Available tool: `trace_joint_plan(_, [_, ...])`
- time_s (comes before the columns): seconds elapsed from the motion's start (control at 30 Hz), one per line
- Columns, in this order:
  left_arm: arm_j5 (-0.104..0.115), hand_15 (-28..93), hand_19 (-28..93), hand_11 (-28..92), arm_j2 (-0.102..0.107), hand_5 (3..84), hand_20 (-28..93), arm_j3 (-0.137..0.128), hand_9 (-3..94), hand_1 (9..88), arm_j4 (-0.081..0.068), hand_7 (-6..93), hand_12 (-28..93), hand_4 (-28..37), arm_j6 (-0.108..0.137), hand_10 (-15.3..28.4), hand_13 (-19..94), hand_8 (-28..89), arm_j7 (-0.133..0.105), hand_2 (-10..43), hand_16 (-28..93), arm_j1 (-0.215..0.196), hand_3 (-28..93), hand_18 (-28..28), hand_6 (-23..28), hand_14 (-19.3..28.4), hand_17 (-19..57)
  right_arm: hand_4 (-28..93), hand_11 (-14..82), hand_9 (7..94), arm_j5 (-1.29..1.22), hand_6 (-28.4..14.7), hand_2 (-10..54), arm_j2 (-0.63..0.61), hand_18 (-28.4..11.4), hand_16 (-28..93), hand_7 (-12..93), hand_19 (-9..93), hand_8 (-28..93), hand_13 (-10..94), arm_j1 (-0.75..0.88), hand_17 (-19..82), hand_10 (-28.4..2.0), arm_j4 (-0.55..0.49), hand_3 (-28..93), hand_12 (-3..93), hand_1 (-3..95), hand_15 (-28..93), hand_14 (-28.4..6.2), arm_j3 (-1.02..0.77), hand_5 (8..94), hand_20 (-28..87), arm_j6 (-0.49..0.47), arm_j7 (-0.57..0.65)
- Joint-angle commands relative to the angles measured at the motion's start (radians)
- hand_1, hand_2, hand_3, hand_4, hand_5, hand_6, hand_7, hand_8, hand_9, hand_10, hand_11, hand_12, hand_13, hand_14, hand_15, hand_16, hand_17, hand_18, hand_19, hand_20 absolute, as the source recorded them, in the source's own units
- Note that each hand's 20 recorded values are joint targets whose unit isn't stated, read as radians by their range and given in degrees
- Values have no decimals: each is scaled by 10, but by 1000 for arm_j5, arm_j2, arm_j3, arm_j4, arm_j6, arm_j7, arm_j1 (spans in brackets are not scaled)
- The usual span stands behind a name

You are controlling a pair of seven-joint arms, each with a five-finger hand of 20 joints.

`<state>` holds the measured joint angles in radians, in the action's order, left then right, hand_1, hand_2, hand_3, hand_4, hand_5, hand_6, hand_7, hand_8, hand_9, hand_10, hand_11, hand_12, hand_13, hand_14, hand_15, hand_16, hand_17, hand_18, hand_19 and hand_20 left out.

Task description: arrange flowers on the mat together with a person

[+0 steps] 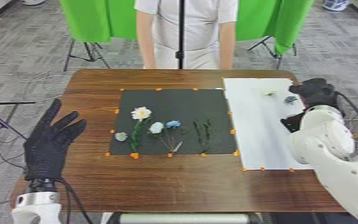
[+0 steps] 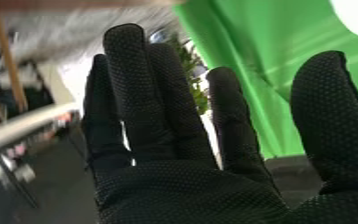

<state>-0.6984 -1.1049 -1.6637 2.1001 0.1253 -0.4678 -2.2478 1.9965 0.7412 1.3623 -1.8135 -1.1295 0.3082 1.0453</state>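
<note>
Right robot hand (image 2: pixel 189 192): fingers straight, thumb apart, grasping nothing | small grey flower (image 1: pixel 290 100): on white sheet (image 1: pixel 262 135), just left of it, long axis unclear | pale flower (image 1: pixel 269 93): farther left | left robot hand (image 1: pixel 45 152): spread, well apart over bench (image 1: pixel 167 187)
</note>
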Motion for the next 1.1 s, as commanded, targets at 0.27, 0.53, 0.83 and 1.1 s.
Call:
trace_joint_plan(0.27, [3, 464, 769, 222, 0, 304, -269, 26, 361, 223, -24, 111, 110, -270, -9, 182, 316, -89, 5, 84, -75, 42, 740, 284, 51, 250, 22, -231, 215, 546, -10, 10, -5, 27, -279, 90, 131, 633, -115, 543, -385, 164, -204, 290, 714, 156, 287, 571, -180, 320, 400, 164, -270, 27])
trace_joint_plan(0.53, [1, 463, 770, 222, 4, 304, -269, 30, 361, 223, -26, 110, 111, -270, -16, 182, 316, -89, 5, 83, -75, 57, 741, 284, 51, 250, 22, -241, 153, 495, -42, 18, -24, 56, -283, 85, 136, 585, -117, 504, -436, 145, -203, 386, 723, 147, 301, 504, -184, 405, 382, 126, -367, 15])
trace_joint_plan(0.83, [-1, 465, 770, 223, -4, 304, -269, 29, 362, 223, -27, 111, 110, -270, -18, 182, 317, -89, 7, 83, -75, 65, 741, 284, 52, 250, 22, -267, 153, 511, -42, 31, -56, 68, -277, 94, 174, 569, -138, 525, -405, 146, -184, 421, 741, 148, 356, 475, -162, 431, 416, 120, -401, -20])
trace_joint_plan(1.1, [5, 464, 770, 223, 7, 304, -270, 41, 362, 223, -31, 111, 110, -270, -19, 182, 316, -89, 4, 83, -75, 75, 741, 284, 51, 250, 21, -282, 193, 683, 7, 49, -95, 68, -206, 196, 271, 660, -145, 690, -387, 253, -122, 450, 707, 159, 502, 410, -69, 473, 568, 120, -332, -37])
